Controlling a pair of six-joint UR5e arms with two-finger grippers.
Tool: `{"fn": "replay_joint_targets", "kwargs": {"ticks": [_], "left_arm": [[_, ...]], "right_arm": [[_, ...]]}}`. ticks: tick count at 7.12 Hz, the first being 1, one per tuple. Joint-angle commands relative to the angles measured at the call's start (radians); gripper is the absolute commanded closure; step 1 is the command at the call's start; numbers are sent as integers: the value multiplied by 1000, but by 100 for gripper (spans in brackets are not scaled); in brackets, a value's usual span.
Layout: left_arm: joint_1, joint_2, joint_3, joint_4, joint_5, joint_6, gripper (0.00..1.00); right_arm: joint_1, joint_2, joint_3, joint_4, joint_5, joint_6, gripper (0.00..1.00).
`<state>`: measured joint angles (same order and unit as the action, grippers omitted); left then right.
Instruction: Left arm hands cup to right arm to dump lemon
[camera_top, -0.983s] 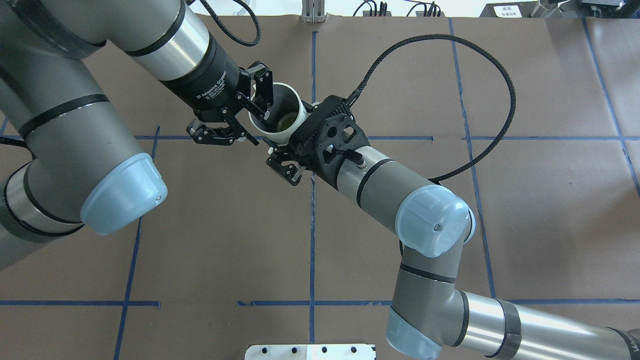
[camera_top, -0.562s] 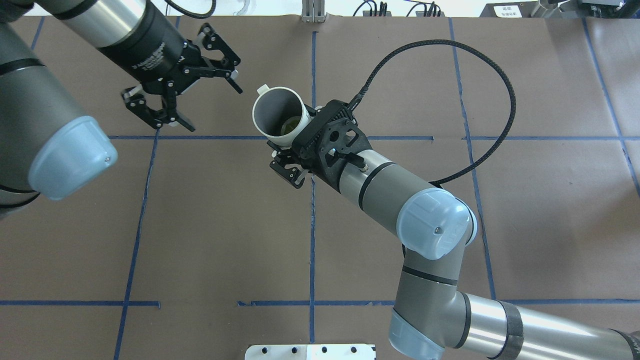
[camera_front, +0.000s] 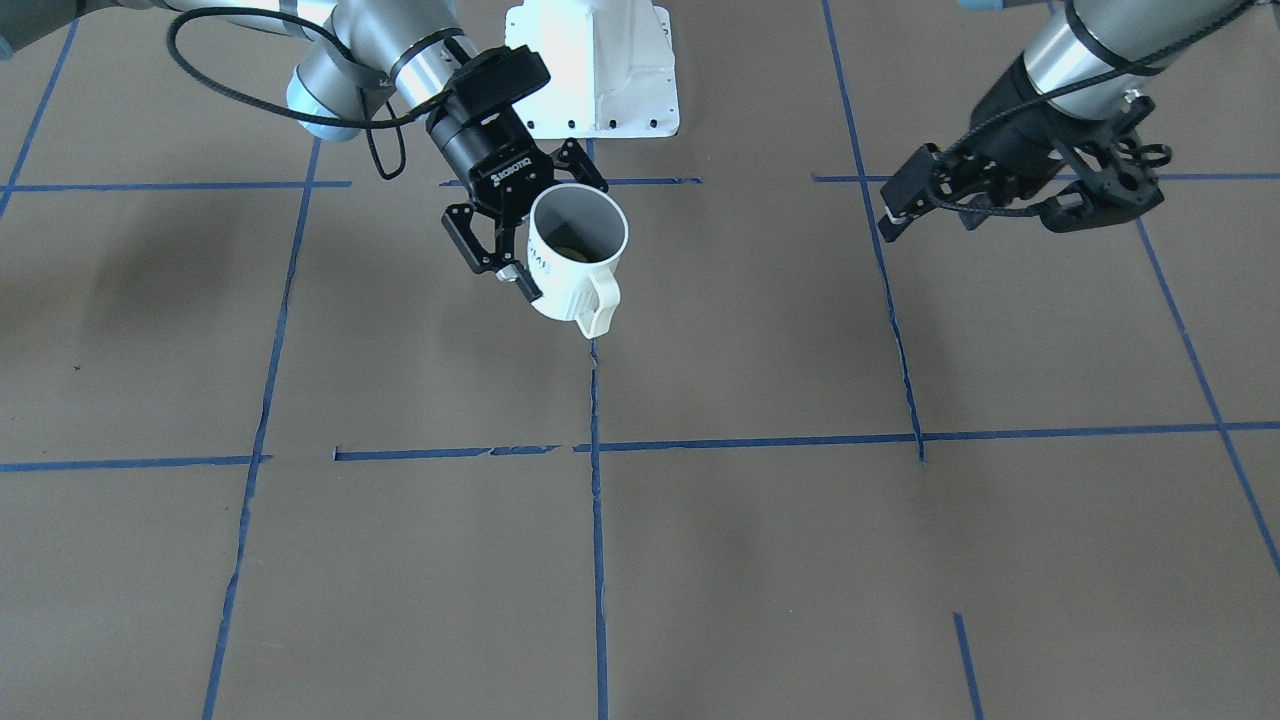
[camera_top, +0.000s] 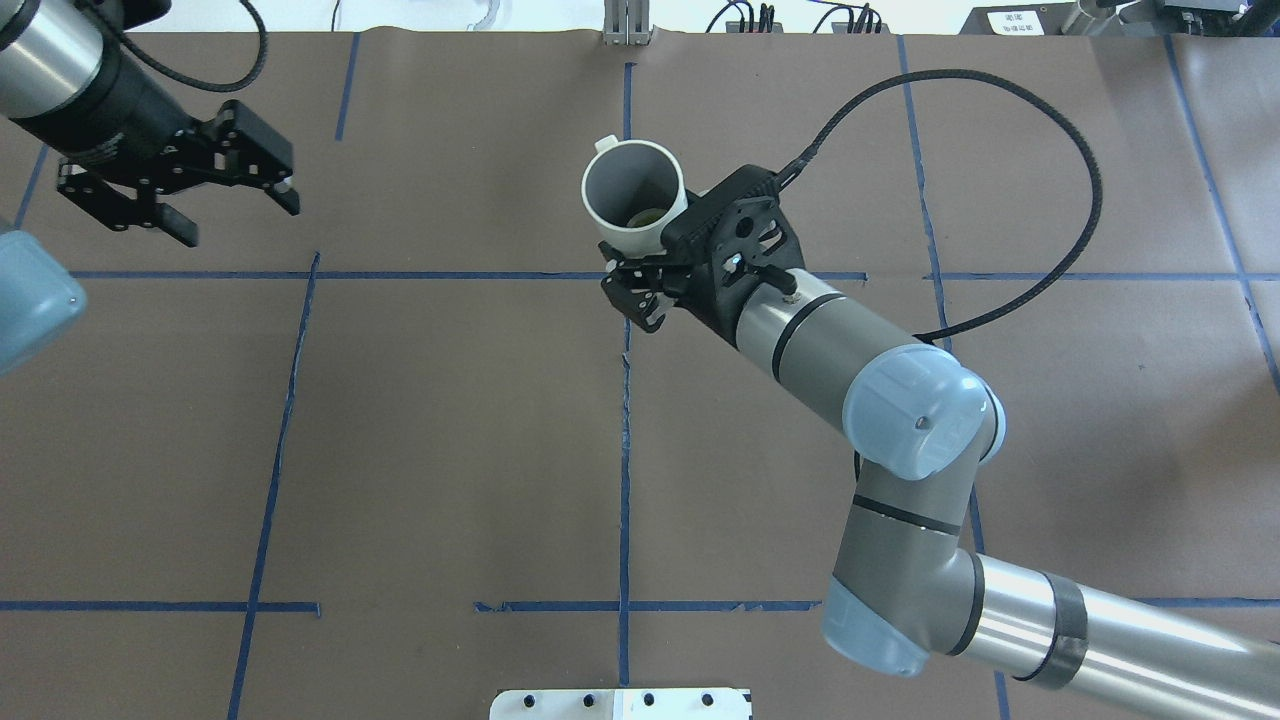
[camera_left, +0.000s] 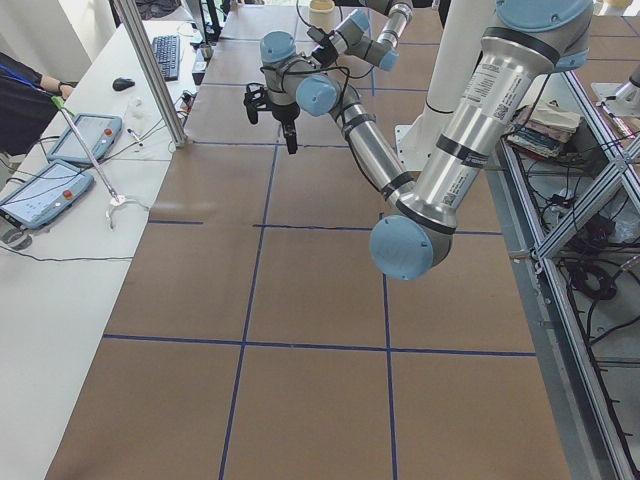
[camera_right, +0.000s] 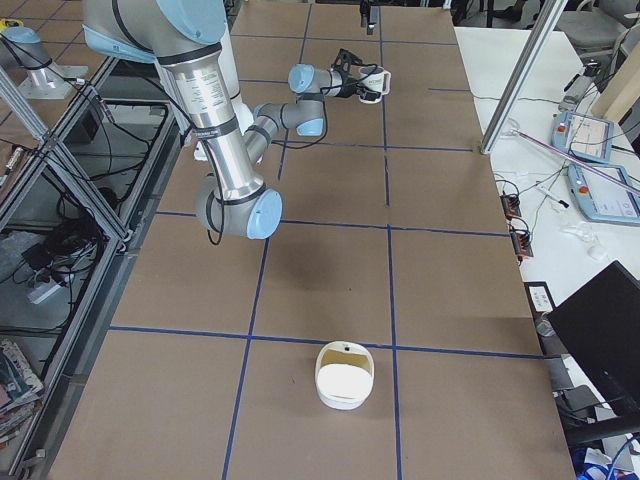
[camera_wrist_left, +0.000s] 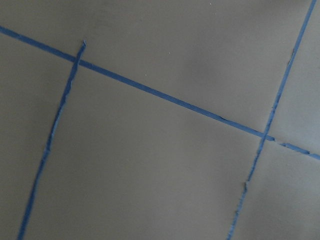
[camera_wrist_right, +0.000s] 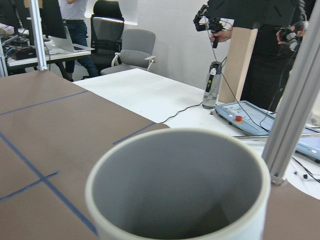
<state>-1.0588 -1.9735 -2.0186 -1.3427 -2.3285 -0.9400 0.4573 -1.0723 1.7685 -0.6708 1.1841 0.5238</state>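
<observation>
The cup (camera_front: 580, 288), a white mug with a grey inside, hangs above the table in my right gripper (camera_front: 545, 238), which is shut on its body. It is nearly upright, mouth up, with the handle (camera_front: 600, 305) turned away from the robot. The lemon (camera_top: 648, 215) lies at the bottom of the cup as a dull yellowish lump. In the right wrist view the cup's rim (camera_wrist_right: 180, 145) fills the lower half and the lemon is out of sight. My left gripper (camera_top: 238, 220) is open and holds nothing, far off at the table's back left.
Blue tape lines (camera_top: 625, 420) divide the brown table. A white bowl-like container (camera_right: 343, 375) sits near the table's end on the robot's right. The white robot base (camera_front: 590, 70) stands at the robot's edge. Tablets (camera_right: 590, 190) lie on the side table.
The open left gripper has drawn away from the cup, far to the left. The right gripper has carried the cup a little to the right and further back.
</observation>
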Motion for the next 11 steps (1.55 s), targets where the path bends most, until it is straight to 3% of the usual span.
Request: {"fn": "replay_joint_targets", "kwargs": {"ticks": [1,2,3,5,6,8,9,11], "left_arm": [[-93,114,46,2,67,406,0],[-130,136,55,0,67,470,0],[-133,140,57,0,66,471,0],[-133,140,101,0,66,471,0],[-136,149,100,2,63,436,0],[-133,166,84,-12,66,308,0],[-133,159,83,-12,66,299,0],[-129,153,83,-13,66,297,0]], "right_arm": [[95,-66,2,-51,-4,123,98],[157,-119,6,-47,3,315,98],[196,-174,23,-47,29,379,99],[280,-428,188,-43,103,380,99],[319,-533,216,43,149,381,99],[350,-747,210,330,219,393,99],[354,-849,174,496,218,395,99],[374,-903,0,786,218,467,99]]}}
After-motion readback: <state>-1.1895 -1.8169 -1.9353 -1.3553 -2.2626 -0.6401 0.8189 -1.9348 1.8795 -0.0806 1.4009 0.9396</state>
